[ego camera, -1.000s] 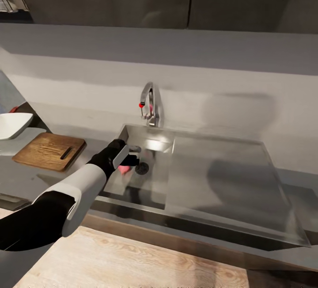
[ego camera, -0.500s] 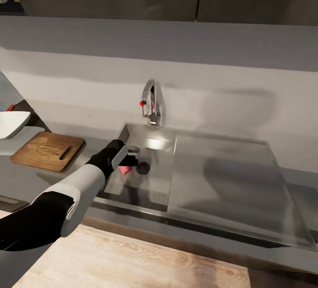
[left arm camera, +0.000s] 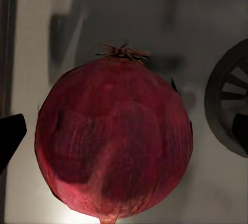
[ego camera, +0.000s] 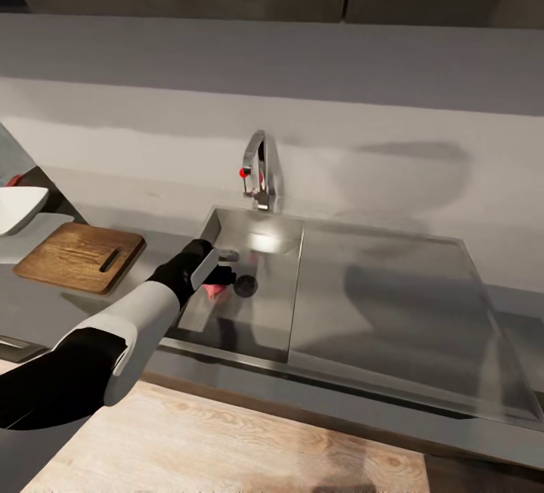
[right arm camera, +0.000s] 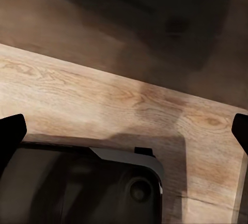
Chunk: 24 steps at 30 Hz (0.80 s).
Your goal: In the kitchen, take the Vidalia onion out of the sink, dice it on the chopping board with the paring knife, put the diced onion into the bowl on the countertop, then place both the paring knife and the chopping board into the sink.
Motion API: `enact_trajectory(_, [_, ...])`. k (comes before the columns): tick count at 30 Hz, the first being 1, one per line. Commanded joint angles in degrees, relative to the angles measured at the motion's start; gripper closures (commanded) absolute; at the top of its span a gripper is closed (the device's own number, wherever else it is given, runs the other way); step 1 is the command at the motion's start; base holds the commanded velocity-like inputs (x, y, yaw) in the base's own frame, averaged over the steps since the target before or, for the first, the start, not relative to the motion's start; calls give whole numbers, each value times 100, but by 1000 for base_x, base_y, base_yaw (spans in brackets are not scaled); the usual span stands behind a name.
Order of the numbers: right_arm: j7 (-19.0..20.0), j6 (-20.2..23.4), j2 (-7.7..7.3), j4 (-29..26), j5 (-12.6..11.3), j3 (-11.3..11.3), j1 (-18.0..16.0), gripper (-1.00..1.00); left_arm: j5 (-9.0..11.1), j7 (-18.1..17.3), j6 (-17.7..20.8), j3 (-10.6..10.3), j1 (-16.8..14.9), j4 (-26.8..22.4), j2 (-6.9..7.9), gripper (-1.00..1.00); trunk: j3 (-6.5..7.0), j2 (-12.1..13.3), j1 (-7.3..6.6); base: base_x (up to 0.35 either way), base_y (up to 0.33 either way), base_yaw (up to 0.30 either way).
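Note:
A dark red onion (left arm camera: 113, 141) lies on the floor of the grey sink (ego camera: 264, 311), beside the round drain (ego camera: 244, 286). In the head view it shows as a reddish patch (ego camera: 214, 291) under my left gripper (ego camera: 221, 275). That gripper (left arm camera: 124, 133) is open and straddles the onion, with a dark fingertip (left arm camera: 10, 136) clear of it on each side. The brown chopping board (ego camera: 79, 256) rests on the countertop (ego camera: 45, 304) left of the sink, and the white bowl (ego camera: 15, 209) sits beyond it. My right gripper (right arm camera: 124, 131) hangs open over the plank floor. I cannot make out the paring knife.
The chrome tap (ego camera: 258, 168) with its red knob stands behind the basin. A flat drainboard (ego camera: 393, 311) spreads out to the basin's right. A small red speck (ego camera: 13, 179) sits by the bowl, too small to identify. My dark base (right arm camera: 77, 188) is below the right gripper.
The camera has shifted a little, sliding the board and bowl leftward in the picture. My left gripper holds its place over the onion in the basin.

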Motion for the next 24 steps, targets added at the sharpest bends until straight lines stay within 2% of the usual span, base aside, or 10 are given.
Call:
enact_trajectory(1, [45,-9,10,-11,48,-40,2,-100,61,41,17,-42,1,-5,3,-100,-11,-10,3,0,0,0])
enact_trajectory(17, [69,-3,-33,-14,57,-40,2,-100,57,45,17,-42,10,-13,3,-100,-13,-10,3,0,0,0])
enact_trajectory(18, [67,-3,-34,-13,57,-40,2,-100,55,47,17,-42,10,-13,3,100,-13,-10,3,0,0,0])
enact_trajectory(24, [63,-3,-34,-12,56,-40,2,-100,52,50,12,-42,10,-27,3,100,-13,-10,3,0,0,0])
